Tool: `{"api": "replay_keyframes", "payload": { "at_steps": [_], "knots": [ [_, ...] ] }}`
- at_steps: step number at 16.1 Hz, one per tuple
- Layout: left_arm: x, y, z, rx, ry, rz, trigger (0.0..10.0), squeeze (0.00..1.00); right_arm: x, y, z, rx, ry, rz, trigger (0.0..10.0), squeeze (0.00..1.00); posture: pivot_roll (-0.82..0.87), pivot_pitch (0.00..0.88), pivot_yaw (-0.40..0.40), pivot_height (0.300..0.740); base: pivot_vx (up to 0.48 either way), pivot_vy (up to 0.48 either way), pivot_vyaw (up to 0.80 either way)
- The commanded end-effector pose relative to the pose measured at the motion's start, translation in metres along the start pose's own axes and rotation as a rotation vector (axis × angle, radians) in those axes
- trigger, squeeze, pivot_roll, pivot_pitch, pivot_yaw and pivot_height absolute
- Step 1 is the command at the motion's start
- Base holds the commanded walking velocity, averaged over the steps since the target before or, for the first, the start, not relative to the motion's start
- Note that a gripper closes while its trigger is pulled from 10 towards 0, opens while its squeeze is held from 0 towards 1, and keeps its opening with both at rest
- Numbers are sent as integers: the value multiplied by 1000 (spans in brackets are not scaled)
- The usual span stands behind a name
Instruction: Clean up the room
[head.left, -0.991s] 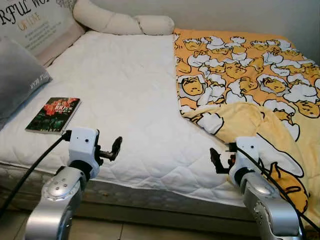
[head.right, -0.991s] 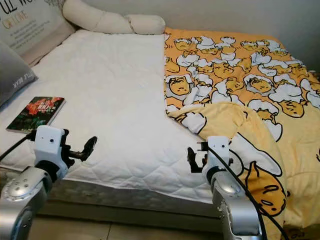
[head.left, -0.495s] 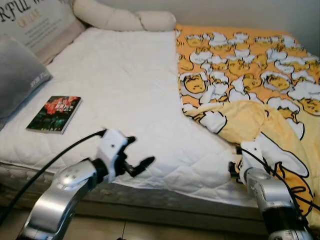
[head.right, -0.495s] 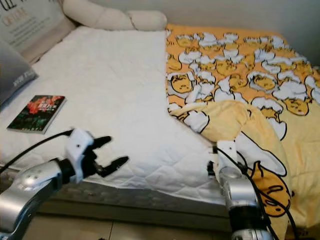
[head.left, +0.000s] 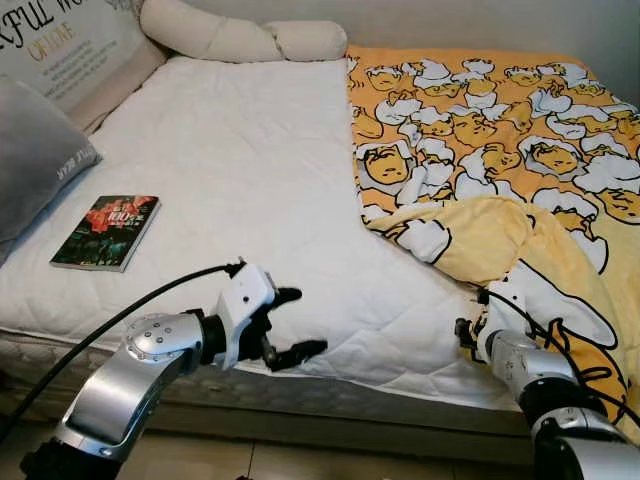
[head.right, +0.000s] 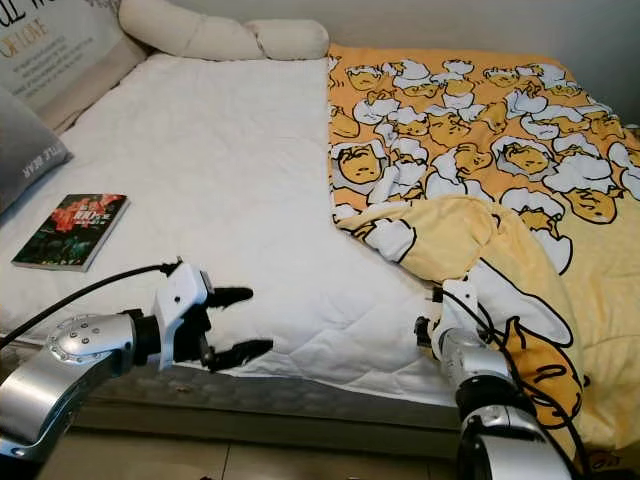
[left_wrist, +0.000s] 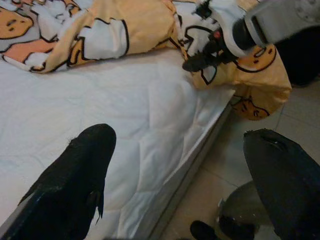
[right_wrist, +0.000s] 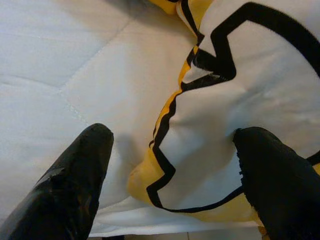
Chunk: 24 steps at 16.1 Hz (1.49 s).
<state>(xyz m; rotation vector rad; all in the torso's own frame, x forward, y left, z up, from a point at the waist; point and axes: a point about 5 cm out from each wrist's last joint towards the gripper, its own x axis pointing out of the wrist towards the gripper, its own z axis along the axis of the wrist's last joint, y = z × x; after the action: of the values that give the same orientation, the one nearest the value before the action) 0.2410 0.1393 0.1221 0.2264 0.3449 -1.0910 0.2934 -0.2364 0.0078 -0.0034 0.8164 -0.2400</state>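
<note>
Right now your right gripper (right_wrist: 170, 165) sits at the near edge of the bed with its two black fingers spread wide, and a fold of the yellow blanket (right_wrist: 215, 145) lies between them, not yet pinched. So the step in hand looks like taking hold of the blanket's folded-back corner to spread it over the bed. The fold's yellow hem with its black outline bulges toward the wrist, resting on the white mattress cover (right_wrist: 65, 60).

Next, you need to close on that hem. Sink the fingers a little deeper first, because only the loose lip of cloth sits in the gap and a shallow pinch may slip off.

Across from that gripper, toward the robot's left, your left gripper (head.left: 285, 325) hovers over the mattress edge, fingers also apart and holding nothing. It points toward the blanket fold, so it seems set to help with the pull.

Beyond the left gripper, farther to the robot's left, a book (head.left: 106, 231) lies flat on the bare cover; it is well apart from the blanket now, but a spread blanket would bury it. Past the book, a grey pillow (head.left: 35, 160) and a long cream bolster (head.left: 240, 40) rest at the head of the bed.
</note>
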Motion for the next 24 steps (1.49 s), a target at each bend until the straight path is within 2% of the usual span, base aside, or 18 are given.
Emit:
{"api": "replay_keyframes", "payload": {
  "at_steps": [1,7,9,14,24],
  "knots": [
    [-1,-3,3,10,-3,-21,10000,0,1,-1,3,-23,-7,6,0,0,-69,7,16,740,0,0,0],
    [-4,-5,0,5,13,-51,10000,0,4,-12,-6,-101,31,-42,0,0,-47,41,13,740,0,0,0],
    [-10,-7,0,7,33,-60,10000,0,4,-11,-14,-131,56,-46,0,0,-19,72,21,740,0,0,0],
    [-21,-10,-2,5,66,-77,10000,0,5,-9,-15,-134,54,-30,0,0,5,114,38,740,0,0,0],
    [-14,-8,-1,9,71,-109,10000,0,4,-18,-16,-127,46,-21,0,0,-35,77,37,740,0,0,0]
  ]
}}
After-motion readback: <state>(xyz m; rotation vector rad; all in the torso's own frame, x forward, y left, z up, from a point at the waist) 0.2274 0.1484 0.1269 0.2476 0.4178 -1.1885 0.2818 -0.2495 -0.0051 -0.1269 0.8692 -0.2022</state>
